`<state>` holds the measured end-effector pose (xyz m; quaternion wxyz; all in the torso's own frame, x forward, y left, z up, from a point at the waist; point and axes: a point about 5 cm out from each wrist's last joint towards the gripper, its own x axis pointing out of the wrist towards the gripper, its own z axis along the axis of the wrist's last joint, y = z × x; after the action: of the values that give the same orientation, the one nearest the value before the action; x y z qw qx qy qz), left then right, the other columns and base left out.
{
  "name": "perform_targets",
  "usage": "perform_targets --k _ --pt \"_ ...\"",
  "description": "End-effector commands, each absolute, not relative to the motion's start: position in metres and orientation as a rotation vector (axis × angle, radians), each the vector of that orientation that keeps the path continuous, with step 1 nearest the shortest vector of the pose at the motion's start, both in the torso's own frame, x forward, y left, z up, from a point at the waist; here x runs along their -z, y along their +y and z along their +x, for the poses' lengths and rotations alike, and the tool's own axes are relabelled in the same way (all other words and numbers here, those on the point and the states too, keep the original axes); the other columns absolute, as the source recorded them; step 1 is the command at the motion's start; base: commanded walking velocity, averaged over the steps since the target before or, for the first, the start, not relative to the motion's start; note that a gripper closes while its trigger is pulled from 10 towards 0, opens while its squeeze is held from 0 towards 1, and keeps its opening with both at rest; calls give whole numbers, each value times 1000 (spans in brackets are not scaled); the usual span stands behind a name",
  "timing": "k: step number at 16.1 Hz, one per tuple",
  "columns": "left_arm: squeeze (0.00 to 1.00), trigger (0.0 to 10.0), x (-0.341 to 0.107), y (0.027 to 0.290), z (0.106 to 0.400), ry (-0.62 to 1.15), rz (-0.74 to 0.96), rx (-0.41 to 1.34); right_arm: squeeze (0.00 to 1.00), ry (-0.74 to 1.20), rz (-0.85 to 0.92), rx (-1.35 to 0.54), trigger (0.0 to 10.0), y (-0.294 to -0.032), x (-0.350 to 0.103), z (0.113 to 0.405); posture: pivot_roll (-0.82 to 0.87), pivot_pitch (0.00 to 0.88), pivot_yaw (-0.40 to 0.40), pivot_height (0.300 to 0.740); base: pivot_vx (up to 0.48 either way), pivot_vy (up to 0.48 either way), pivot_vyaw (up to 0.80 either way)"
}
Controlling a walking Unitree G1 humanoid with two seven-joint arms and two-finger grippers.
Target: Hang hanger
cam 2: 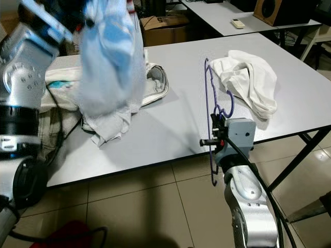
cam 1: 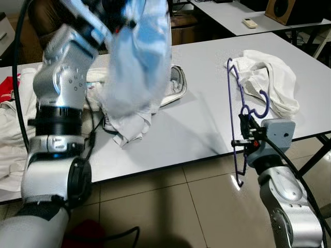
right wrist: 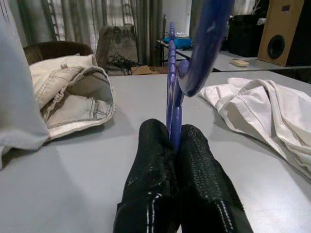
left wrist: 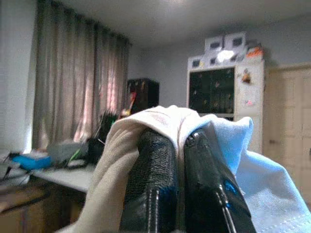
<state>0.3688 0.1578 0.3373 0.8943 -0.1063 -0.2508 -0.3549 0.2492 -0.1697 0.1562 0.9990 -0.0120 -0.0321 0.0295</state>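
Now the right gripper (right wrist: 174, 141) is clenching the purple hanger (cam 1: 235, 119) upright at the table (cam 1: 207, 113) edge; the left gripper (left wrist: 177, 145) is pinching a blue garment (cam 1: 137, 57) aloft.

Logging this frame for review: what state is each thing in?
Left gripper: shut on light blue garment, lifted above the table.
Right gripper: shut on purple hanger, held upright at table edge.
White cloth: crumpled on table.
Beige trousers: lying on table.
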Motion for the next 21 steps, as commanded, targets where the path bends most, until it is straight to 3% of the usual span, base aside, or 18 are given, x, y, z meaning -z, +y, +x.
perform_targets --k 1,3,4,7,9,10,11,12,15,21 --pt "0 0 -333 158 367 -495 -171 740 0 -78 -24 -55 10000 -169 -158 251 -165 0 80 740 0 0 0" --pt "0 0 -302 153 367 -351 -13 768 0 -78 -25 -60 10000 -169 -158 252 -156 0 75 740 0 0 0" --pt "0 0 -272 144 360 -224 165 877 0 -78 -25 -61 10000 -169 -157 252 -155 0 75 740 0 0 0" --pt "0 0 -214 131 332 5 430 1107 0 -76 -26 -57 10000 -169 -156 252 -154 0 76 740 0 0 0" --pt "0 549 -194 125 322 80 443 1145 0 -64 -41 -40 10000 -175 -155 251 -154 0 77 740 0 0 0" --pt "0 10000 -184 118 315 99 440 1164 0 -52 -54 -13 10000 -182 -153 250 -157 0 77 740 0 0 0" --pt "0 10000 -180 116 312 109 434 1172 0 -48 -60 -6 10000 -184 -153 249 -159 0 78 740 0 0 0" --pt "1000 10000 -170 115 306 143 401 1184 0 -40 -72 12 10000 -191 -153 248 -163 0 76 740 0 0 0" --pt "1000 10000 -159 111 288 217 325 1228 0 -15 -70 14 10000 -202 -152 244 -166 0 71 740 0 0 0" --pt "1000 10000 -133 145 266 396 520 1207 0 24 -99 -49 10000 -201 -151 245 -169 0 18 740 0 0 0"
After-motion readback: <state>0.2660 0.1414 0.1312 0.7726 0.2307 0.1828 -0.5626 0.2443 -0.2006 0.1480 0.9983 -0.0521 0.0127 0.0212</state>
